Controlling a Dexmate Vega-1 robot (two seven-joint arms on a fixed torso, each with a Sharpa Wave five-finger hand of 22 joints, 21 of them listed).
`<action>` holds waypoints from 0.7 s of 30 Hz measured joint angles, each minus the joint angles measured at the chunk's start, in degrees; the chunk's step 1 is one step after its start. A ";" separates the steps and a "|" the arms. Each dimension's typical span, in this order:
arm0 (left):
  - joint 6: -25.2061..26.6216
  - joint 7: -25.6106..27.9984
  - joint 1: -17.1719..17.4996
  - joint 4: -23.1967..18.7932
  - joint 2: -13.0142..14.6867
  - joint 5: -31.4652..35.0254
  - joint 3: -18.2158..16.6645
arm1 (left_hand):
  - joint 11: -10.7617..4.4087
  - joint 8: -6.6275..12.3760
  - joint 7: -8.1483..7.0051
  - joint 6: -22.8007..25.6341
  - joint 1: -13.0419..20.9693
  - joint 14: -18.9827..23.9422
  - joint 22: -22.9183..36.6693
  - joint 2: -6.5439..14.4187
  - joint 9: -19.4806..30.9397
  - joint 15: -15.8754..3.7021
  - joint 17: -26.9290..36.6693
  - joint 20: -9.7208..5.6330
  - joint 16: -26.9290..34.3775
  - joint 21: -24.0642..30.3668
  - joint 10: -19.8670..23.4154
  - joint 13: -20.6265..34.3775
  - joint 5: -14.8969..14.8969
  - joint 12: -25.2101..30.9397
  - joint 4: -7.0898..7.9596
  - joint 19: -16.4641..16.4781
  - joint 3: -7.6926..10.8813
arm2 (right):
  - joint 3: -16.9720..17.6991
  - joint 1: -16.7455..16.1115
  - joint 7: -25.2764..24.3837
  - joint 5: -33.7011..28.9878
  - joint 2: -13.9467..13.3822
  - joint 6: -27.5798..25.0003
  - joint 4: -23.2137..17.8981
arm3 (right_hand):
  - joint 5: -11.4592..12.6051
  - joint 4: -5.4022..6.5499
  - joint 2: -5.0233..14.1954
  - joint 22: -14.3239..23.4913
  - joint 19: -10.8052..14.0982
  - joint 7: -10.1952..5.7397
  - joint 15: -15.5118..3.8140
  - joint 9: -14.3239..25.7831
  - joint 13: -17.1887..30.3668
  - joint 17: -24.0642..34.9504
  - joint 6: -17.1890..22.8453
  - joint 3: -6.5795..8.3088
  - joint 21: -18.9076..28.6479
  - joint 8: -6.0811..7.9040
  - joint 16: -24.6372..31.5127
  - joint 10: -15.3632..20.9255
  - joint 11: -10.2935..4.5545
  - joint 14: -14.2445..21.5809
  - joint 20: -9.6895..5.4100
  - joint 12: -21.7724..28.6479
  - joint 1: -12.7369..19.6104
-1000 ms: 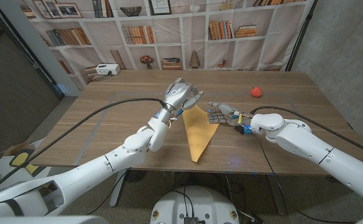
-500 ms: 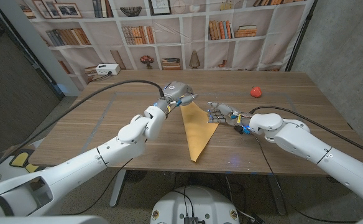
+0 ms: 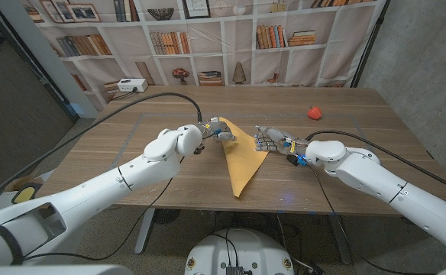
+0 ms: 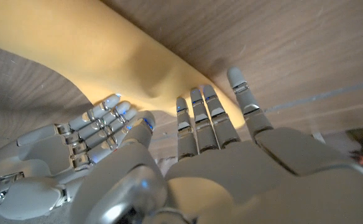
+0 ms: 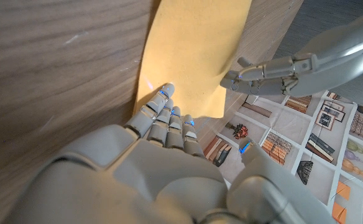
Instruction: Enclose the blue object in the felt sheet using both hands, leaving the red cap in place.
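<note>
A yellow felt sheet (image 3: 243,159) lies folded in a long triangle at the table's middle, its tip toward the near edge. My left hand (image 3: 218,130) is low at the sheet's far left corner, its straight fingers (image 4: 199,115) touching the felt (image 4: 76,43). My right hand (image 3: 273,140) rests with its fingers on the right corner, and the fingertips (image 5: 163,99) lie on the felt's (image 5: 197,53) edge. A soft bump (image 4: 153,84) shows in the sheet; the blue object is hidden. The red cap (image 3: 314,113) sits apart at the far right.
A white box (image 3: 131,85) stands at the table's far left corner. Black cables run along both arms. Bare wood (image 3: 360,114) lies around the red cap and to the left of the sheet. A bookshelf backdrop stands behind the table.
My left hand has come down from above the sheet's far corner to the table beside it, fingers now against the felt. The right hand has stayed put.
</note>
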 measured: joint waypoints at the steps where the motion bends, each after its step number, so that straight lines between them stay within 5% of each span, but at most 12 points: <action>1: 0.01 -1.11 0.00 0.00 0.00 -1.07 0.00 | 0.00 0.00 -0.06 -0.06 -0.39 -0.36 0.05 0.07 0.00 0.17 -0.11 0.08 -0.01 -0.42 -0.01 -0.12 0.00 -0.23 0.14 -0.78 -0.06 | 0.00 -0.03 0.00 0.00 -0.02 0.00 -0.08 | 0.00 0.00 0.00 0.00 0.00 0.00 -0.08 0.00 0.00 0.00 0.00 0.00 0.00 0.00 0.00 0.00 0.00 -0.08 0.00 -0.04 0.00; 8: -0.60 -4.62 -2.59 1.93 0.40 -4.38 1.74 | -1.55 -0.84 -2.79 -4.33 -3.57 -11.56 0.22 -0.37 -0.15 0.32 -0.27 0.42 -0.96 -6.77 -6.13 -0.56 -0.43 -3.97 1.14 -9.64 0.70 | 0.03 -0.29 -0.32 -0.27 -0.17 0.09 -0.51 | 0.00 -0.24 0.01 -0.13 -0.01 0.00 -0.08 0.00 0.00 0.10 0.00 -0.24 -0.25 0.00 -0.18 -0.01 -0.01 -0.10 0.00 -0.09 0.01; 15: -1.29 -5.08 -3.79 2.33 0.83 -5.10 3.35 | -1.50 -1.28 -3.27 -7.34 -4.00 -13.94 0.24 -0.83 -0.14 0.64 -0.29 0.48 -0.96 -8.61 -8.08 -0.78 -0.43 -4.61 1.15 -11.58 1.15 | 0.61 -1.11 -0.50 -0.26 -0.44 0.51 -0.88 | 0.00 -0.25 0.17 -0.06 -0.38 0.29 0.85 0.00 0.00 0.17 0.33 -0.24 -0.38 0.00 -0.19 0.01 -0.01 -1.22 0.16 -0.09 0.16; 21: -1.25 -5.24 -3.79 2.33 0.83 -5.14 3.35 | -1.58 -1.29 -3.24 -8.65 -4.30 -14.03 0.22 -1.13 -0.14 0.71 -0.40 0.32 -0.97 -9.00 -8.74 -0.77 -0.43 -4.78 1.16 -11.96 1.15 | 2.58 -3.45 -0.50 -0.26 -0.32 0.51 -0.46 | 0.42 -1.25 1.44 -0.03 -0.82 -1.30 -0.63 0.00 0.00 0.17 3.17 -0.01 -0.39 0.97 0.28 2.81 -3.59 -0.75 0.61 0.93 1.44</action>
